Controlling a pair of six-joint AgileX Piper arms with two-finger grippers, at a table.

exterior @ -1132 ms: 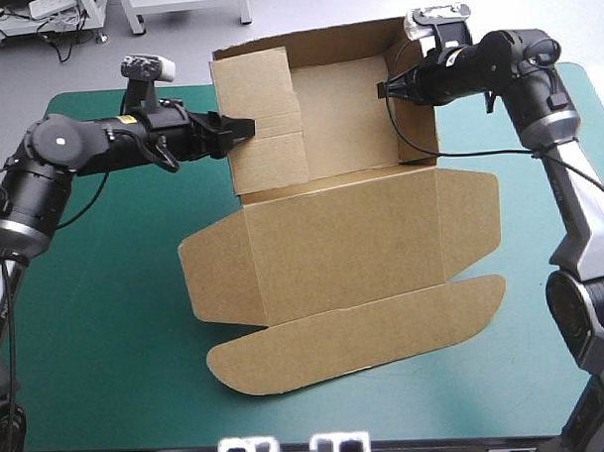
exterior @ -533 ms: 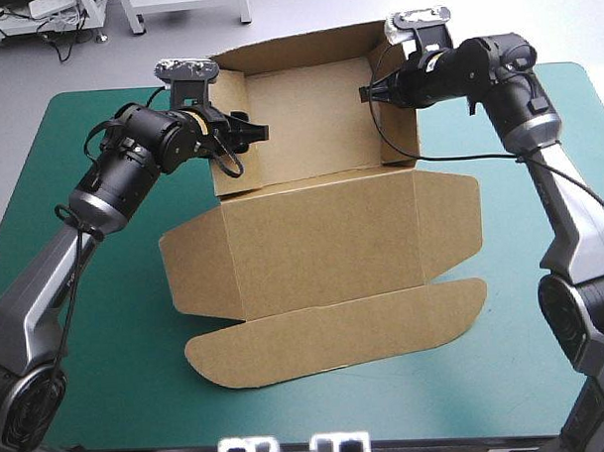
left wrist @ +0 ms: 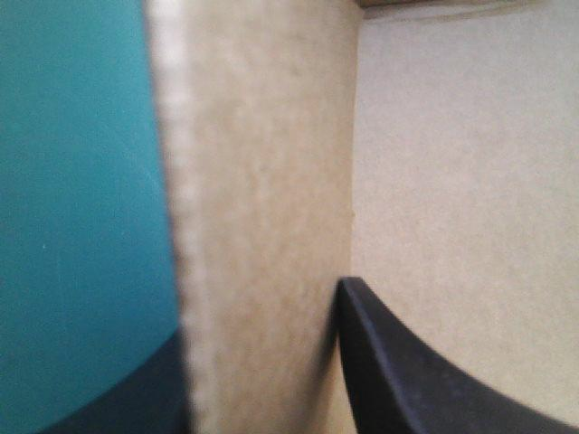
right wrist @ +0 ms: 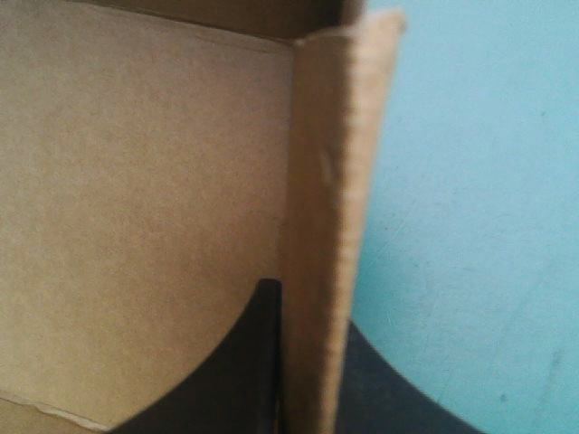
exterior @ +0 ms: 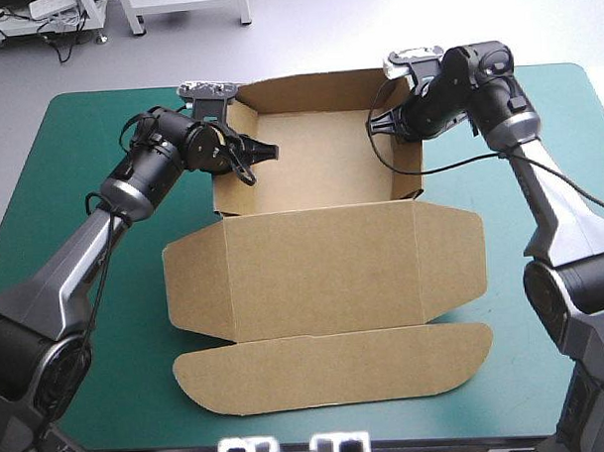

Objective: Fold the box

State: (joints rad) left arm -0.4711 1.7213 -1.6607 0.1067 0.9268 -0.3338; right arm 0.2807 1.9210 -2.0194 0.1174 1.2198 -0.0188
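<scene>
The brown box [exterior: 320, 161] is held up as an open tray over the far middle of the table, its walls raised. Its lid [exterior: 323, 265] extends toward the near edge, with a long rounded flap [exterior: 327, 369] at the front. My left gripper [exterior: 255, 151] is shut on the box's left wall [left wrist: 262, 181]: one black finger [left wrist: 407, 380] is inside the tray, the other outside. My right gripper [exterior: 380, 124] is shut on the right wall [right wrist: 326, 181], one finger [right wrist: 231, 371] inside the tray.
The teal-green cover [exterior: 96, 293] shows on both sides of the box and along the near edge. The tray's back wall [exterior: 307, 87] stands close to the table's far edge.
The left side wall has been swung upright from leaning inward. Both grippers moved down. The box shifted a little to the left.
</scene>
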